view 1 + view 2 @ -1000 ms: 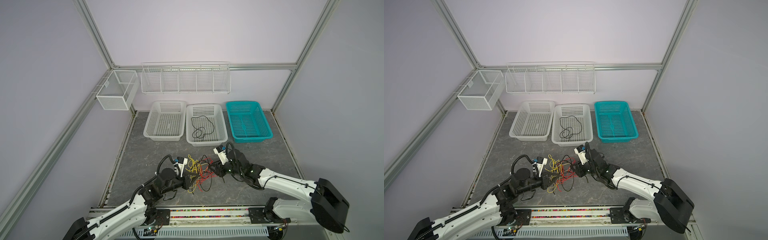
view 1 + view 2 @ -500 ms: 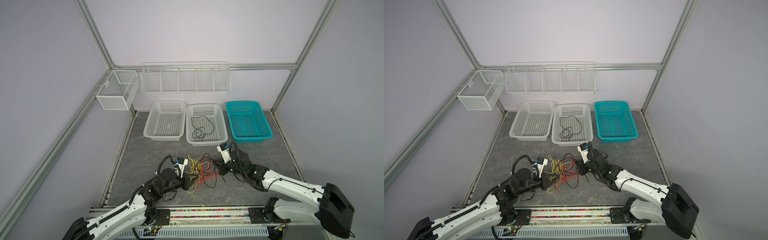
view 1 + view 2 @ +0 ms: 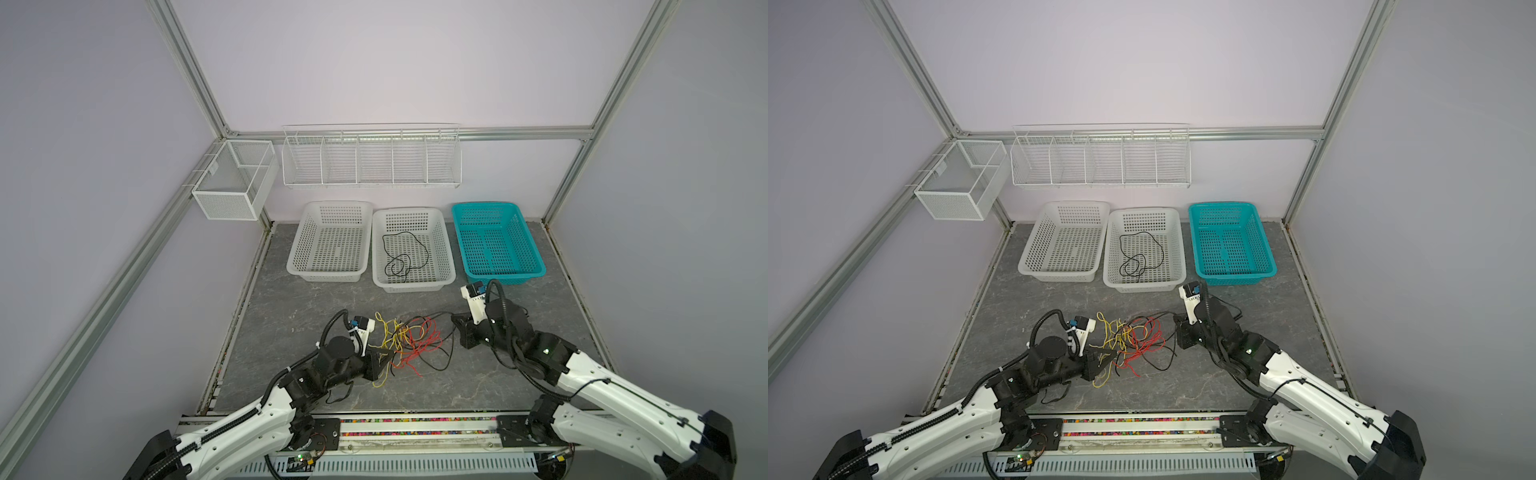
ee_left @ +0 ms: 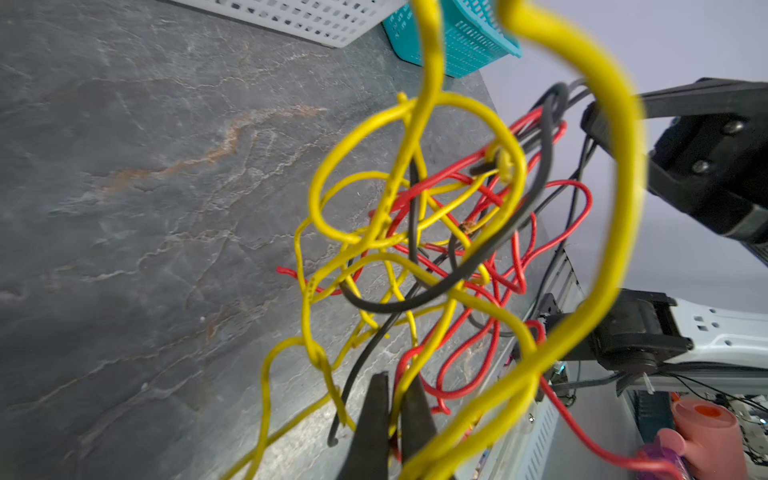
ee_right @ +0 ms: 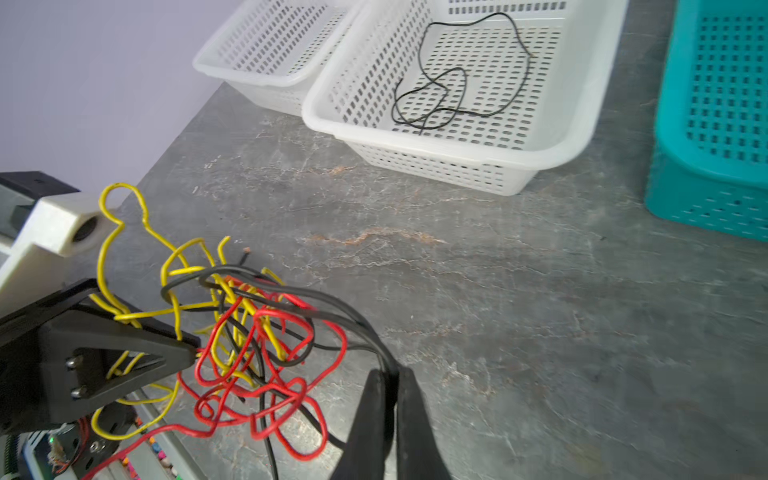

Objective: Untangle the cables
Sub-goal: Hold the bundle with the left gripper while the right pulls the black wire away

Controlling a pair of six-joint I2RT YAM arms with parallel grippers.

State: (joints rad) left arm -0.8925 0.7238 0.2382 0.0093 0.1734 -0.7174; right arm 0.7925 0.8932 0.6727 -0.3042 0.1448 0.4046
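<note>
The cables [image 3: 409, 344] (black, red and yellow) are bunched in a tangle on the counter [image 3: 299, 316], between the two tools. The left tool [image 3: 384, 358] is clenched on a yellow cable [image 4: 398, 399] at the tangle's 8 o'clock edge. The right tool [image 3: 457, 323] is pinched shut on a black cable [image 5: 357, 324] at its 2 o'clock side. A loose black cable [image 3: 405, 257] is seen apart in the middle white basket [image 3: 413, 286], at 12 o'clock from the tangle.
</note>
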